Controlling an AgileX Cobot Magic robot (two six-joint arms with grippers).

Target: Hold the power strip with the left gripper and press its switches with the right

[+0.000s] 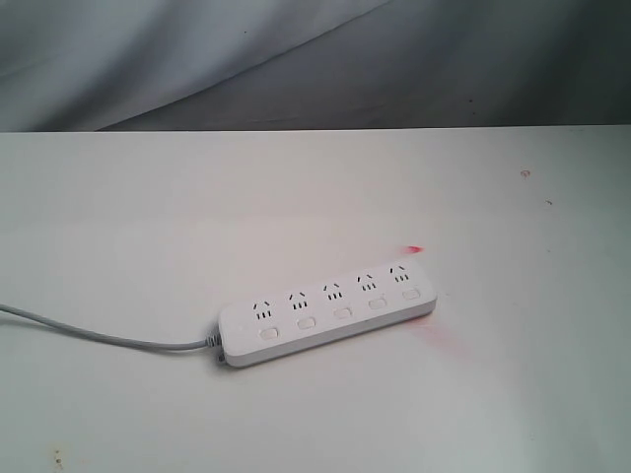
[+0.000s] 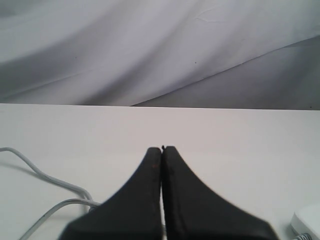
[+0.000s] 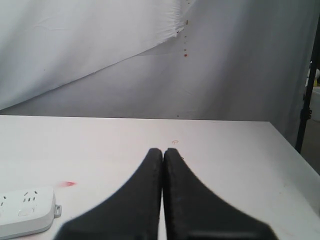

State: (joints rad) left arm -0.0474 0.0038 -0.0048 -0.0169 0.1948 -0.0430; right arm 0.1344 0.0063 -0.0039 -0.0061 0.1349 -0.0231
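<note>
The white power strip (image 1: 328, 315) lies flat on the white table, slanting up to the right. Its five switches (image 1: 341, 312) run in a row below the socket sets. A grey cord (image 1: 99, 335) leaves its left end toward the left edge. Neither arm shows in the exterior view. In the left wrist view my left gripper (image 2: 162, 149) is shut and empty above the table, with the cord (image 2: 47, 178) to one side and a corner of the strip (image 2: 309, 221) at the frame's edge. My right gripper (image 3: 163, 150) is shut and empty; the strip's end (image 3: 25, 210) lies off to its side.
A small red mark (image 1: 414, 249) sits on the table just beyond the strip's right end, and a reddish smear (image 1: 439, 335) beside that end. A crumpled grey cloth backdrop (image 1: 296, 59) hangs behind the table's far edge. A table corner and black stand (image 3: 306, 115) show in the right wrist view.
</note>
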